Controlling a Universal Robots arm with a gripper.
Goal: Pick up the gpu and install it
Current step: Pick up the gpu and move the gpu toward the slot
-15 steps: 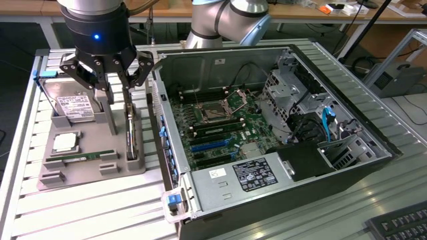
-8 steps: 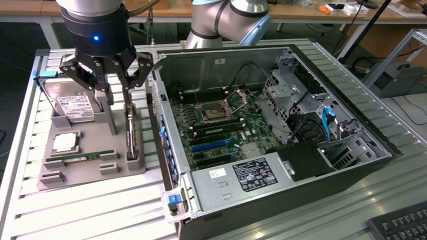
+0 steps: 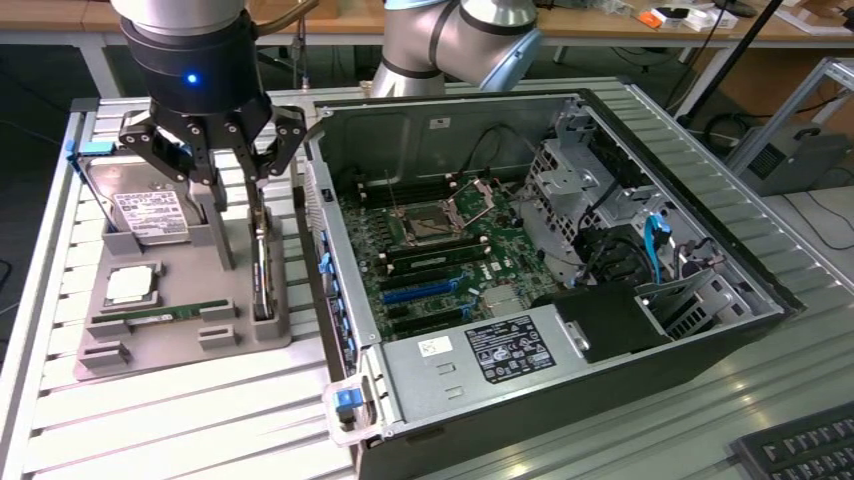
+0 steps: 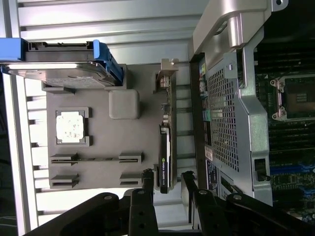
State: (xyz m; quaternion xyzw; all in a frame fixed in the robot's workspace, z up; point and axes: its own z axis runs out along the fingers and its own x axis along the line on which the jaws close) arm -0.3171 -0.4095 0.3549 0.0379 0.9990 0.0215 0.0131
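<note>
The gpu is a thin dark card with a silvery end bracket. It stands on edge in a slot of the grey holder tray, on the side nearest the computer case. My gripper hangs right above it and is open. One finger stands on each side of the card's end away from the bracket, and a gap shows on both sides. Nothing is held.
On the same tray lie a hard drive, a CPU and a green RAM stick. The open computer case with its motherboard stands close beside the tray. A keyboard lies at the near corner.
</note>
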